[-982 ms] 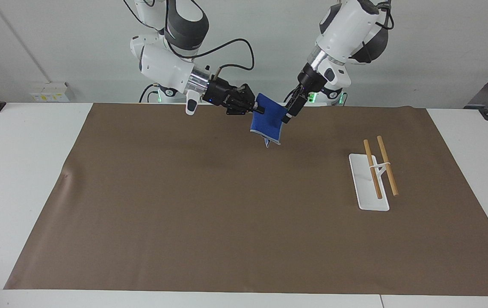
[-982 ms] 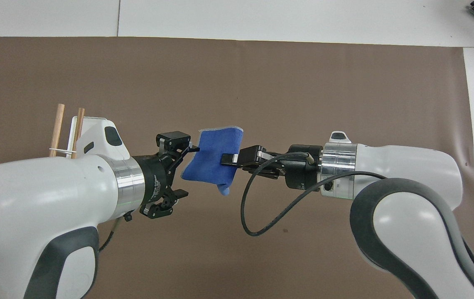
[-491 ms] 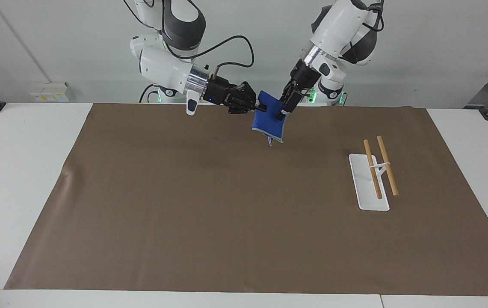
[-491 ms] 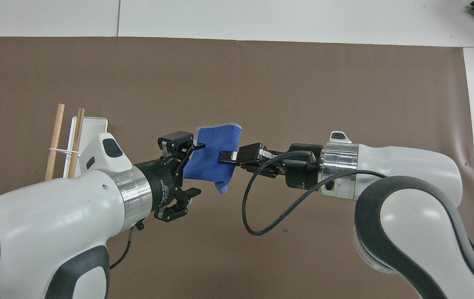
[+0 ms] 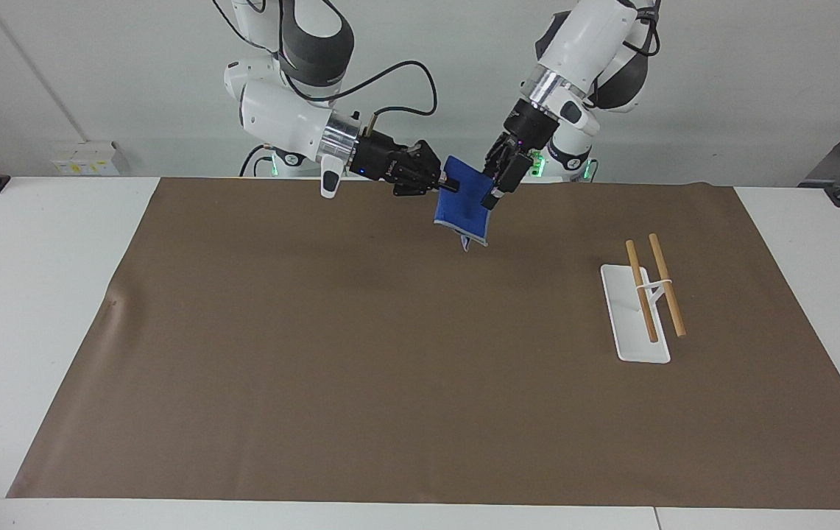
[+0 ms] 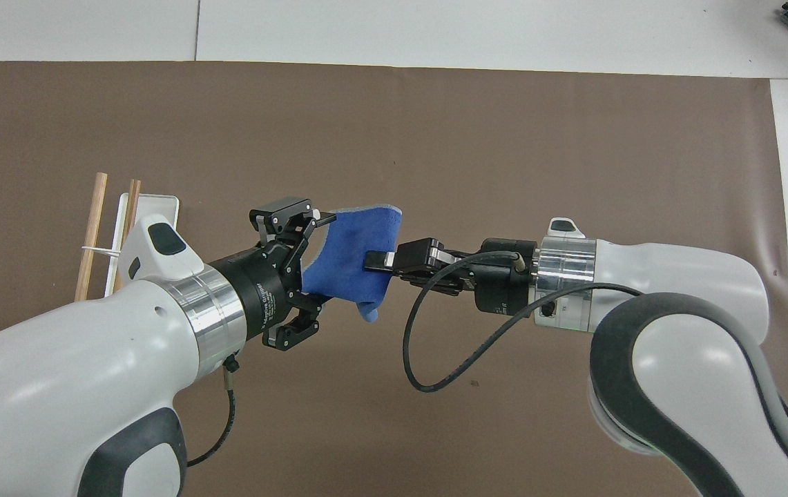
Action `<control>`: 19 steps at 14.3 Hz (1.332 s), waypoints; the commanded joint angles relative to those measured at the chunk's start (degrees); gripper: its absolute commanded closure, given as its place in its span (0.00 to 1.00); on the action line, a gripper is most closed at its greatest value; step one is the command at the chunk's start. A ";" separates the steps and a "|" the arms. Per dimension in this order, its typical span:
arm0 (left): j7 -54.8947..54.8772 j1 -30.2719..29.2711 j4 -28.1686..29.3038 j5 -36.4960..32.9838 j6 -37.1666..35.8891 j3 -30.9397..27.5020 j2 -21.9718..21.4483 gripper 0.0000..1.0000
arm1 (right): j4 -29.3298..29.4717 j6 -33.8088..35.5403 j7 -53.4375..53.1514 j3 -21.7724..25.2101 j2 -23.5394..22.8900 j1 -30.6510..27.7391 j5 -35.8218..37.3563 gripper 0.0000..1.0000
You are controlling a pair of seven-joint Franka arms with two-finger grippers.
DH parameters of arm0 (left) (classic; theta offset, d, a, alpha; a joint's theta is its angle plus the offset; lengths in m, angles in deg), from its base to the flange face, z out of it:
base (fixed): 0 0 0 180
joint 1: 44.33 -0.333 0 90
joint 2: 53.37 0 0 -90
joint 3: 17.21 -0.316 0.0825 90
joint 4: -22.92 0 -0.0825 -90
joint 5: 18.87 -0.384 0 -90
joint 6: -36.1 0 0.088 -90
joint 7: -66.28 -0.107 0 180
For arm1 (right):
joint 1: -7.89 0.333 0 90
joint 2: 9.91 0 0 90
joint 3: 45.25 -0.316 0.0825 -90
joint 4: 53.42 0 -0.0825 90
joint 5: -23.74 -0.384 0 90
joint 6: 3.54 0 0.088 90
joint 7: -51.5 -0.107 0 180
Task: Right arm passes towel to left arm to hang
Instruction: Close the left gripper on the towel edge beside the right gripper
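Note:
The small blue towel (image 5: 464,210) (image 6: 352,252) hangs in the air over the brown mat, near the robots' edge of it. My right gripper (image 5: 447,184) (image 6: 374,261) is shut on the towel's edge toward the right arm's end. My left gripper (image 5: 497,190) (image 6: 320,260) has come in from the other end. It is open, and its two fingers straddle the towel's free edge, one above and one below, without pinching it. A loose corner of the towel droops below.
A white rack base (image 5: 633,331) (image 6: 157,206) carrying two wooden rods (image 5: 666,283) (image 6: 92,228) stands on the brown mat (image 5: 361,353) toward the left arm's end of the table. A black cable (image 6: 428,345) loops under the right wrist.
My left gripper has moved in until its open fingers straddle the towel's free edge. The right gripper has held the towel almost still.

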 commanded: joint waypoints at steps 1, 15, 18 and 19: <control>1.08 1.68 1.24 1.11 4.98 -0.31 0.24 0.19 | -0.69 -1.37 2.22 -0.18 0.78 0.19 -1.92 1.00; 0.21 1.24 -0.17 0.76 4.64 -0.39 2.10 1.00 | -0.61 -1.72 1.43 -0.09 0.95 0.19 -1.92 1.00; 0.20 1.06 -0.96 0.58 4.64 -0.39 2.53 1.00 | -0.43 -1.90 1.34 -0.09 1.13 0.19 -1.13 0.11; 0.20 1.06 -1.31 0.50 4.64 -0.39 2.62 1.00 | -0.43 -2.60 1.43 -0.09 1.30 0.19 -0.95 0.00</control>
